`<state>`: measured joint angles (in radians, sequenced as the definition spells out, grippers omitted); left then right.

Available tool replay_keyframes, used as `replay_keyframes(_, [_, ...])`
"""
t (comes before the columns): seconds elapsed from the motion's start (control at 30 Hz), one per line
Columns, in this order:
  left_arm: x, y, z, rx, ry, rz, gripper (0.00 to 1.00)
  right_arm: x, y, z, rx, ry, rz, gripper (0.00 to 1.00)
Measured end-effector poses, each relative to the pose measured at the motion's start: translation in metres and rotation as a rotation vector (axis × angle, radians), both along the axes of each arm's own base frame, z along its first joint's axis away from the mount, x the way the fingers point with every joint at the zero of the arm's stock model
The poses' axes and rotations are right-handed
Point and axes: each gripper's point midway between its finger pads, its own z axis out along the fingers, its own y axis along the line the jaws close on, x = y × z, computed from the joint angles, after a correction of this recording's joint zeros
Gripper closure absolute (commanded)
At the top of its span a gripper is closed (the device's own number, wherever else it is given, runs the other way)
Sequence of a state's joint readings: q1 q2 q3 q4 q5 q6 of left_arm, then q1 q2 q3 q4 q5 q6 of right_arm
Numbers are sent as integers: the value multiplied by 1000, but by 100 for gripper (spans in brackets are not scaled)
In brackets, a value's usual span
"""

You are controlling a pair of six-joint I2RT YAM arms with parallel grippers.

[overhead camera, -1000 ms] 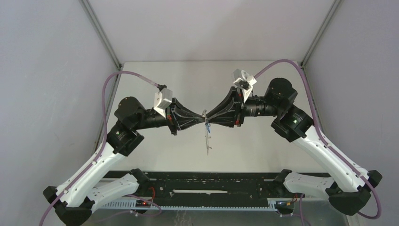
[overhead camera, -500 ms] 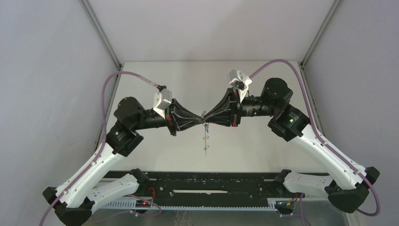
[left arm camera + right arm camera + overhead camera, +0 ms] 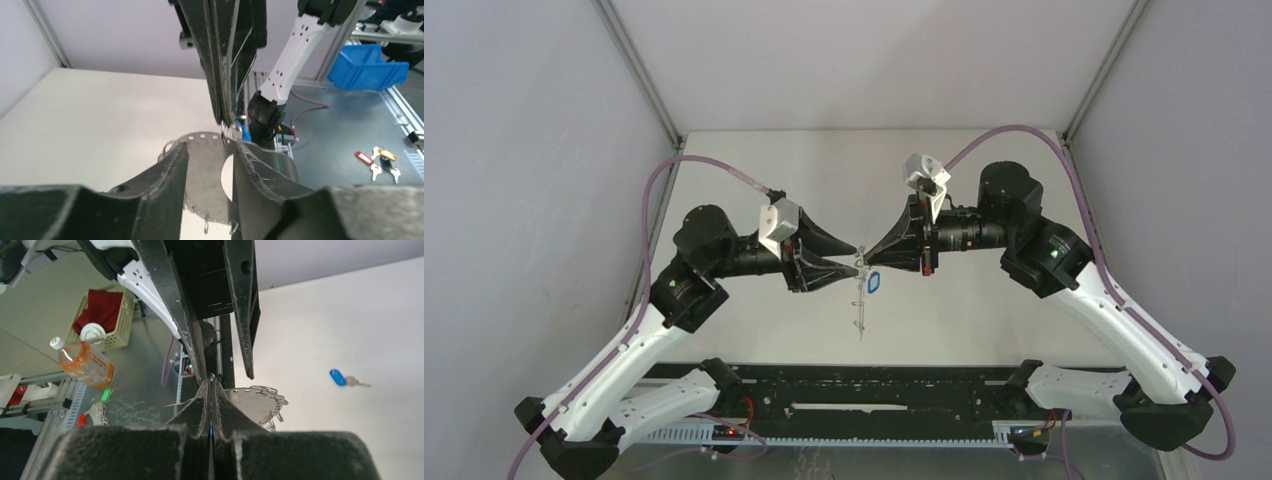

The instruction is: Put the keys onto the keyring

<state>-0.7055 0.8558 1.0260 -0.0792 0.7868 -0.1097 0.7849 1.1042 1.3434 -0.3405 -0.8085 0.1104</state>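
Observation:
The keyring (image 3: 860, 305) hangs edge-on above the table from my right gripper (image 3: 867, 258), which is shut on a small wire loop at its top rim. The lighter blue key tag (image 3: 874, 283) dangles beside the hoop, just under the right fingertips. My left gripper (image 3: 852, 262) is open, its fingers either side of the hoop's top. In the left wrist view the grey hoop (image 3: 207, 172) shows between my open fingers (image 3: 172, 165), with the blue tag (image 3: 243, 131) behind. In the right wrist view the darker blue key (image 3: 340, 378) lies alone on the table beyond the hoop (image 3: 255, 400).
Grey walls close in the table on the left, back and right. A black rail (image 3: 854, 385) runs along the near edge between the arm bases. Off the table are a blue bin (image 3: 367, 67), a bottle (image 3: 82, 362) and a basket (image 3: 105, 320).
My left gripper has opened. The right gripper has shut. The blue tag now hangs in view beside the hoop.

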Motion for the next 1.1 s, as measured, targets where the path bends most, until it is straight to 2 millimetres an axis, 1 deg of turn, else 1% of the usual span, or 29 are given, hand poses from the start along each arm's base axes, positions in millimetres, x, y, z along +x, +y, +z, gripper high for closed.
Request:
replay_keyframes(0.07, [1, 1, -9, 32, -7, 2, 49, 0, -2, -3, -43, -6, -17, 100])
replay_keyframes(0.13, [2, 2, -23, 81, -11, 2, 49, -2, -1, -6, -87, -20, -21, 100])
replay_keyframes(0.2, [3, 3, -35, 124, -9, -1, 52, -5, 1, -12, -142, -35, -17, 100])
replay_keyframes(0.3, [5, 3, -52, 180, 8, -8, 58, -10, 6, -26, -229, -51, -9, 100])
replay_keyframes(0.4, [6, 2, -61, 211, 22, -13, 63, -11, 8, -42, -314, -55, -8, 100])
replay_keyframes(0.47, [5, 2, -64, 220, 24, -23, 64, -10, 8, -53, -368, -60, -17, 100])
replay_keyframes(0.6, [-3, 2, -65, 219, 28, -69, 62, -10, 4, -65, -437, -70, -31, 100])
replay_keyframes(0.77, [-15, 3, -67, 222, 42, -131, 57, -9, 1, -66, -464, -91, -49, 100])
replay_keyframes(0.93, [-17, 3, -68, 225, 36, -140, 56, -11, 3, -65, -477, -108, -49, 100])
replay_keyframes(1.03, [-14, 2, -65, 218, 24, -129, 60, -10, 6, -64, -484, -115, -48, 100])
replay_keyframes(1.1, [-13, 1, -64, 212, 17, -123, 66, -10, 8, -65, -488, -116, -46, 100])
